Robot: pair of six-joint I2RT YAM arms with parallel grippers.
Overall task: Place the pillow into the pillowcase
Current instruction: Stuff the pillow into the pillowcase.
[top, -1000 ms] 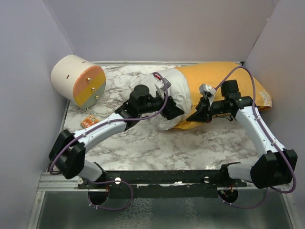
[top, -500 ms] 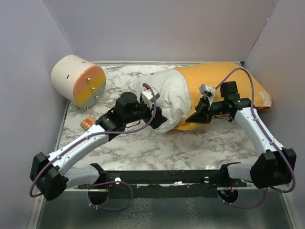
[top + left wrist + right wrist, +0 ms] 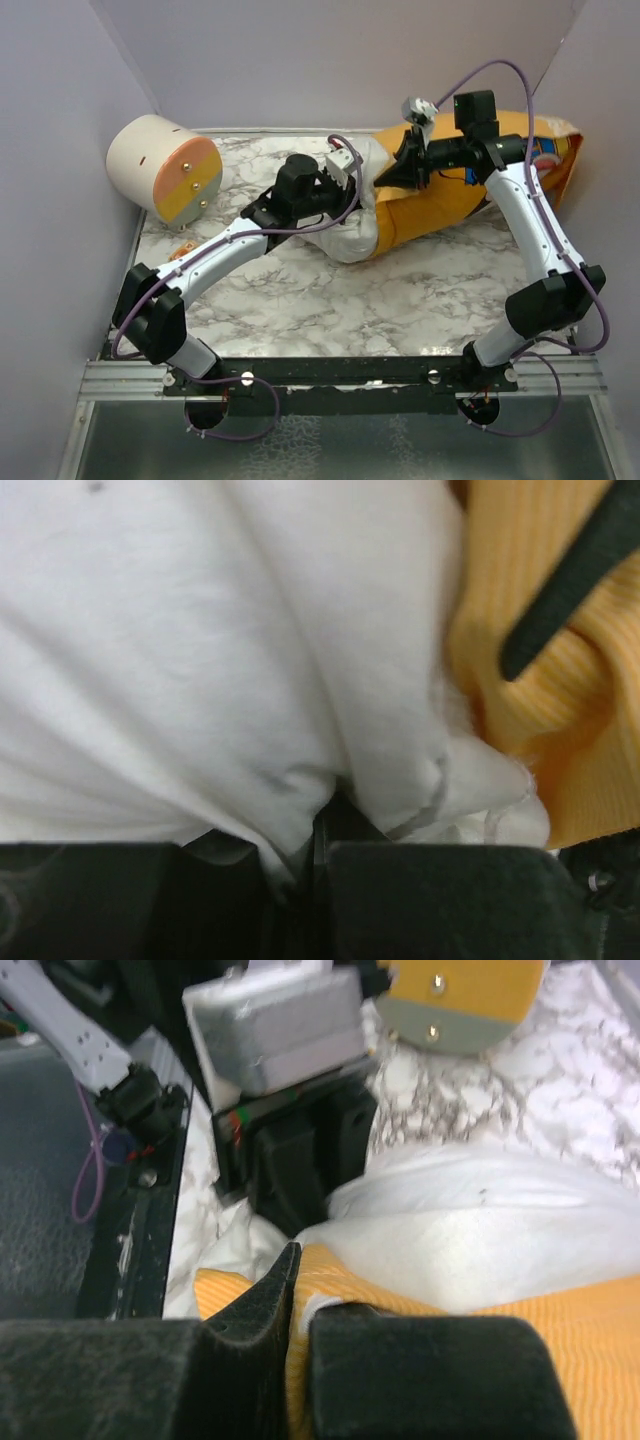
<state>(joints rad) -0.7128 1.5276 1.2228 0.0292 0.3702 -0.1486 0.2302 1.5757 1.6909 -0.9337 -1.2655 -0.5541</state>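
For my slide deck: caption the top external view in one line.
The left gripper pinches the white pillow, partly inside the orange pillowcase, whose open edge the right gripper grips.

one pillow (image 3: 352, 228), one pillowcase (image 3: 445, 205), one cylinder (image 3: 150, 160)

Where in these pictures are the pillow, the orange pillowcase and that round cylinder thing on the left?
pillow (image 3: 352, 238), top view, its bare white end outside the case.
pillowcase (image 3: 435, 208), top view, its orange near side.
cylinder (image 3: 145, 160), top view, its cream side wall.
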